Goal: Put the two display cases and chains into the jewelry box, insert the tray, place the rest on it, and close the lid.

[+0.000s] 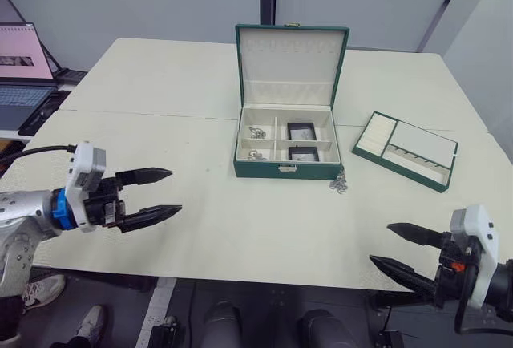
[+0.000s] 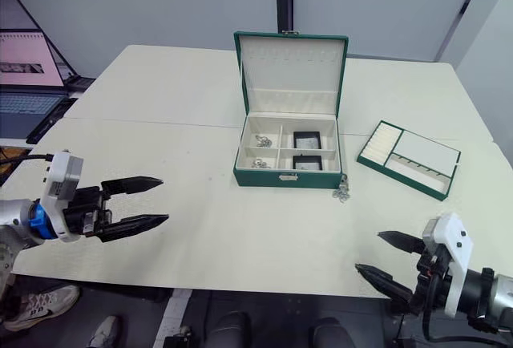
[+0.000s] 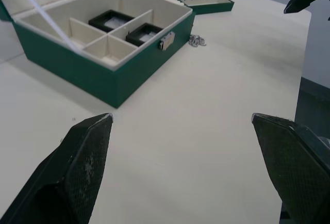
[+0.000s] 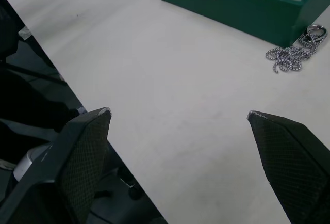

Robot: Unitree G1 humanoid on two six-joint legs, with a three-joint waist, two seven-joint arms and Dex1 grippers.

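- The large dark green rectangular jewelry box (image 1: 287, 151) with cream lining stands near the middle of the pale cream desk (image 1: 160, 91), a little toward 12 o'clock, its small gold clasp (image 1: 287, 168) facing 6 o'clock.
- Its flat green-edged lid (image 1: 290, 63) stands upright at the box's 12 o'clock side, cream lining with a gathered pocket facing the front.
- Two small square black-framed display cases with pale clear windows lie inside the box, in the compartments on its 3 o'clock side: one case (image 1: 301, 131) toward 12 o'clock, the other case (image 1: 303, 154) toward 6 o'clock.
- Small bunches of thin silver chain (image 1: 256, 133) lie in the compartments on the 9 o'clock side of the box.
- Another loose silver chain bunch (image 1: 340, 183) lies on the desk, just beside the box's front corner at about 4 o'clock.
- The shallow rectangular tray (image 1: 406, 149) with dark green rim, cream lining and ring-roll slots rests on the desk at 3 o'clock of the box, apart from it and turned at an angle.
- The left claw (image 1: 161, 196) hovers over the desk's near edge at about 8 o'clock of the box, its two black fingers spread, gripping nothing.
- The right claw (image 1: 395, 247) hangs near the desk's front edge at about 5 o'clock, fingers likewise spread and empty.
- A laptop (image 1: 24, 75) with a pink screen sits beyond the desk at 10 o'clock.
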